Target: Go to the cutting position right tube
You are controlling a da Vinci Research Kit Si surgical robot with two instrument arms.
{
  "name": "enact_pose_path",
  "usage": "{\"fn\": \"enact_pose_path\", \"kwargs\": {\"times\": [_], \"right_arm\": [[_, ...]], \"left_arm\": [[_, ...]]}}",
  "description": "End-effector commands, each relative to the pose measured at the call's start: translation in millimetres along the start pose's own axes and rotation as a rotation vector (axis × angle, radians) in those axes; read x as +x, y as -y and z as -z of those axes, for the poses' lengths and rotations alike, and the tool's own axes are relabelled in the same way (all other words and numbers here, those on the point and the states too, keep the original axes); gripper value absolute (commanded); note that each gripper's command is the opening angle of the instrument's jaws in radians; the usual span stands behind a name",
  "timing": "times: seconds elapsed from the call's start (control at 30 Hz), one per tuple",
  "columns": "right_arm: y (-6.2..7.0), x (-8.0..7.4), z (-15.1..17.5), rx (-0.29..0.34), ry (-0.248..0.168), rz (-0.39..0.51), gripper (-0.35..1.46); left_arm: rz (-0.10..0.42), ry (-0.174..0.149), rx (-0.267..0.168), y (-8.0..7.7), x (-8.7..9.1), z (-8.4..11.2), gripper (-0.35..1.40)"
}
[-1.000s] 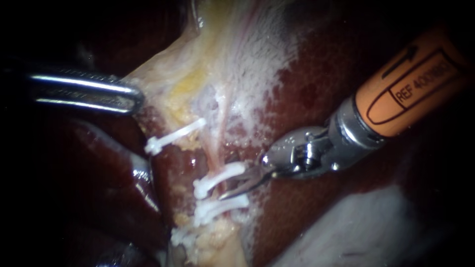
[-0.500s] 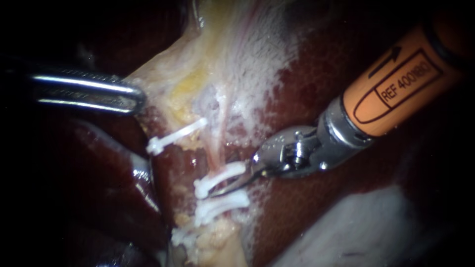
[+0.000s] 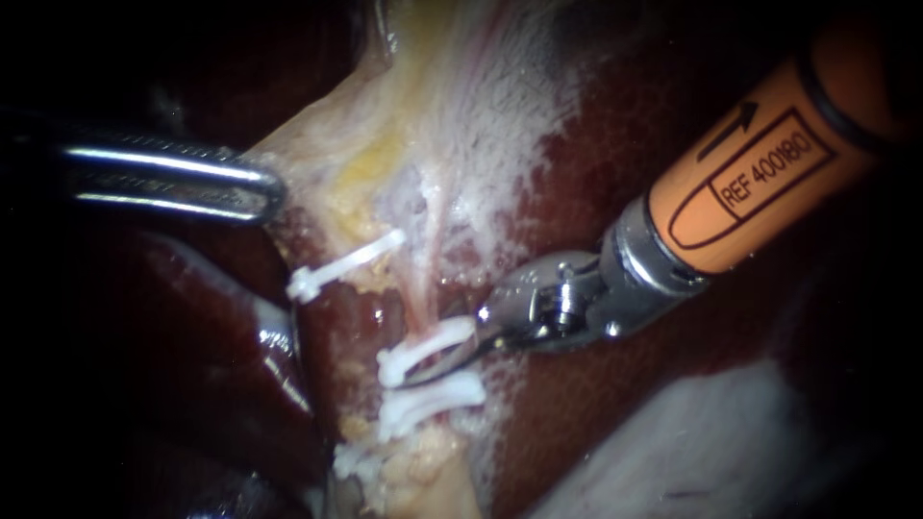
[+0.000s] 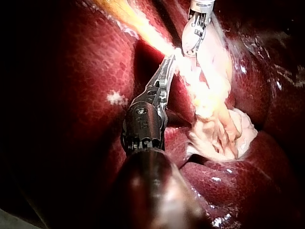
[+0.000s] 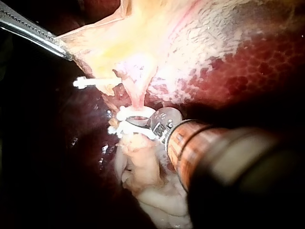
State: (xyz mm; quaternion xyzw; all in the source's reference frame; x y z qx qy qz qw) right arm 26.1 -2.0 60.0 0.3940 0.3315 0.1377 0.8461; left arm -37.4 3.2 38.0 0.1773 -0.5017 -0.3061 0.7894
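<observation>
Positioning for the cut: right instrument (image 3: pixel 418 375) comes in from the right; its tool, a pair of thin blades, sits in the gap between the upper clip (image 3: pixel 428 344) and the lower clip (image 3: pixel 433 396) on the right tube (image 3: pixel 419 303); the tube runs down the pale tissue (image 3: pixel 385 125) to those clips, beside the liver (image 3: pixel 596 404). Tool reads as open; the right wrist view shows a blade arching over the tube with a gap under it. Left instrument (image 3: pixel 267 192): tool clamped on the edge of the pale tissue, holding it out sideways; a third clip (image 3: pixel 336 267) sits apart, nearer that instrument.

Doing it well (judgement): both blades clear of either clip; tube fully between them, tips showing past its far side; blades square across the tube; steady tension from the left.

Not clear: far blade mostly hidden behind the upper clip in the endoscope view; tips beyond the tube cannot be confirmed; pale blurred patch (image 3: pixel 711 442) low on the right unidentifiable; tube below the lower clip lost in fatty clumps.
</observation>
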Motion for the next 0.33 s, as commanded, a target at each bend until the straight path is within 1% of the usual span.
{"fn": "enact_pose_path", "kwargs": {"times": [0.03, 0.33], "right_arm": [[0.0, 0.0, 0.0, -0.001, 0.000, 0.001, 0.16], [0.0, -0.1, -0.1, -0.001, 0.000, 0.002, 0.16]], "left_arm": [[0.000, 0.000, 0.000, 0.0, 0.0, 0.0, -0.35], [0.000, 0.000, -0.001, 0.0, 0.0, -0.1, -0.35]]}}
